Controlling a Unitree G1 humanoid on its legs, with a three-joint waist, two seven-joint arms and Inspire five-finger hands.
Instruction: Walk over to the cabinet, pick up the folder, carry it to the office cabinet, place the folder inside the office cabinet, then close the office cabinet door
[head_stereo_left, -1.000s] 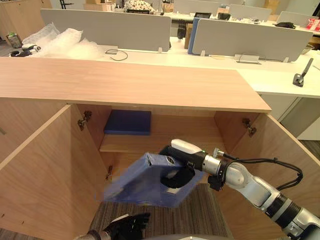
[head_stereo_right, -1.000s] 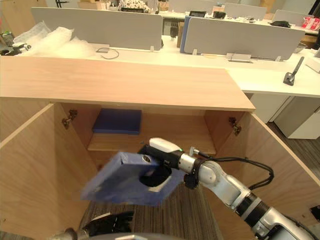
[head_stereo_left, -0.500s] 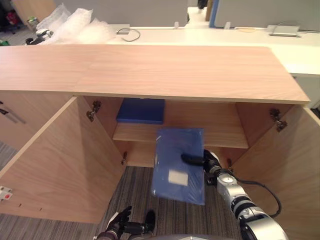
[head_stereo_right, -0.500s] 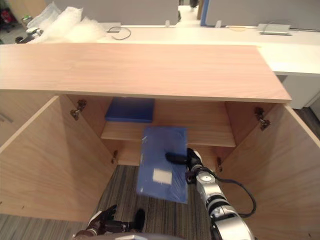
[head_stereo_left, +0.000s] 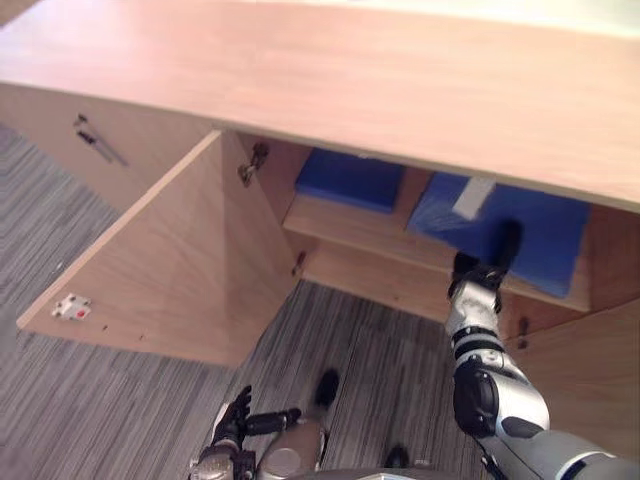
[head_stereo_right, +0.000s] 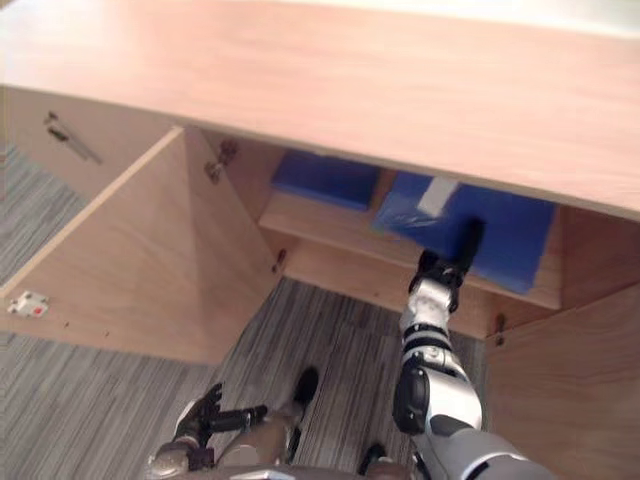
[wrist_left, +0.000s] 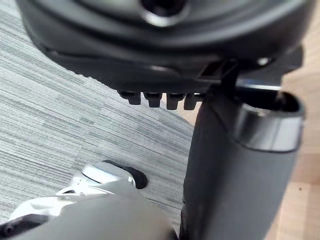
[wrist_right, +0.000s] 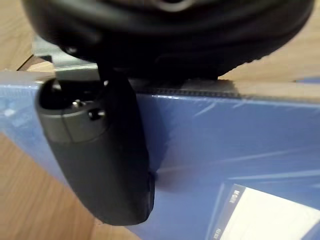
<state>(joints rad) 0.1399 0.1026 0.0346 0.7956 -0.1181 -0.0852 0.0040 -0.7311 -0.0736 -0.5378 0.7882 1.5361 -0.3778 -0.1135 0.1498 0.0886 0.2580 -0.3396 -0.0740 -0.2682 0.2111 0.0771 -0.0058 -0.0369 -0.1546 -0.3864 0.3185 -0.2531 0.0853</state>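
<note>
At 6 to 7 o'clock, nearest the camera, the left hand (head_stereo_left: 236, 425) hangs low over the striped carpet (head_stereo_left: 90, 400). Its fingers (wrist_left: 150, 97) are loose and it has hold of nothing.

From 5 o'clock the right arm reaches up into the office cabinet (head_stereo_left: 350, 80). The right hand (head_stereo_left: 478, 275) grips the near edge of the folder (head_stereo_left: 545, 245) at about 3 o'clock. Its thumb (wrist_right: 107, 160) is pressed flat on the blue cover, and the fingers beneath are hidden, so only the pinch from above can be read.

The folder lies on the shelf (head_stereo_left: 340, 222), and the overhanging cabinet top hides its far end. A white label (head_stereo_left: 473, 197) shows near that edge. Just beside it at 12 to 1 o'clock sits a second blue folder (head_stereo_left: 352, 178), also half covered by the top. The left door (head_stereo_left: 170, 265) stands wide open at 9 o'clock. The right door (head_stereo_left: 590, 390) at 4 o'clock is cut off by the picture's edge.

Half a second ago the folder hung in front of the opening, over the carpet and below the shelf. Now it is inside, on the shelf. The camera has dipped and swung, so the whole scene sits differently. The left hand has moved sideways and down.
</note>
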